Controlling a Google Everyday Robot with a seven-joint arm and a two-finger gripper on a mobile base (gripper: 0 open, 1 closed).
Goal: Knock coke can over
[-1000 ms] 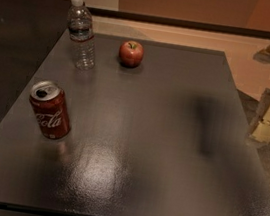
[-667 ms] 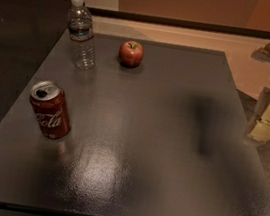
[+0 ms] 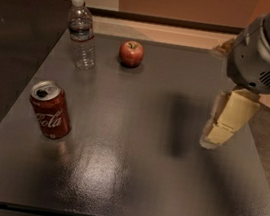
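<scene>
The red coke can (image 3: 50, 110) with white script and a silver top stands upright near the left edge of the dark table (image 3: 129, 180). My gripper (image 3: 218, 131) hangs from the grey arm at the right side, above the table's right part, far to the right of the can. Its tan fingers (image 3: 227, 118) point down. A dark shadow lies on the table to the left of it.
A clear plastic water bottle (image 3: 82, 34) stands at the back left of the table. A red apple (image 3: 131, 53) sits at the back middle. The table's right edge runs just right of the gripper, with floor beyond.
The arm and gripper have moved left, from beyond the table's right edge to above its right part. The can, bottle and apple have not moved.
</scene>
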